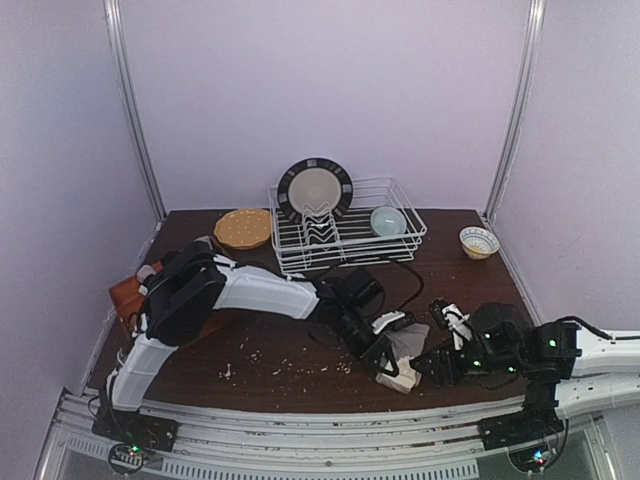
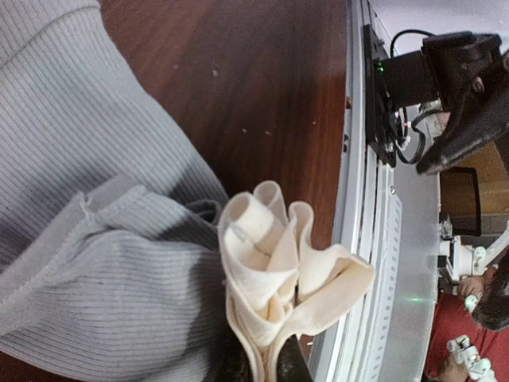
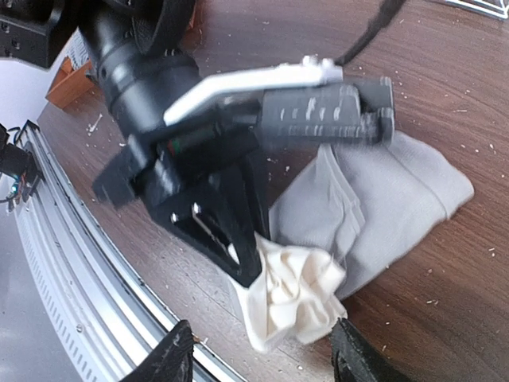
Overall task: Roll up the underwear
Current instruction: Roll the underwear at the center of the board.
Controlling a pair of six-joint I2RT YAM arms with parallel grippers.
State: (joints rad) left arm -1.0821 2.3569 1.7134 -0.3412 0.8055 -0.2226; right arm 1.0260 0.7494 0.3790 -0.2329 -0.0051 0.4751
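Note:
A grey ribbed underwear (image 3: 390,191) with a cream waistband (image 3: 290,298) lies on the dark wooden table near its front edge. My left gripper (image 3: 238,255) is shut on the bunched cream waistband (image 2: 278,270), whose folds stick out past the fingertips next to the grey cloth (image 2: 95,239). My right gripper (image 3: 258,350) is open, with its two dark fingertips (image 3: 176,354) standing either side of the cream bunch and not touching it. From above, both grippers meet over the underwear (image 1: 408,347) at the front right of the table.
A white wire dish rack (image 1: 345,225) at the back holds a dark-rimmed plate (image 1: 315,188) and a pale bowl (image 1: 388,220). A yellow dish (image 1: 243,228) sits to its left and a small bowl (image 1: 479,241) to its right. An orange-brown item (image 1: 128,295) lies at the left edge. Crumbs (image 1: 290,365) dot the table, and the metal rail (image 1: 300,420) runs close by.

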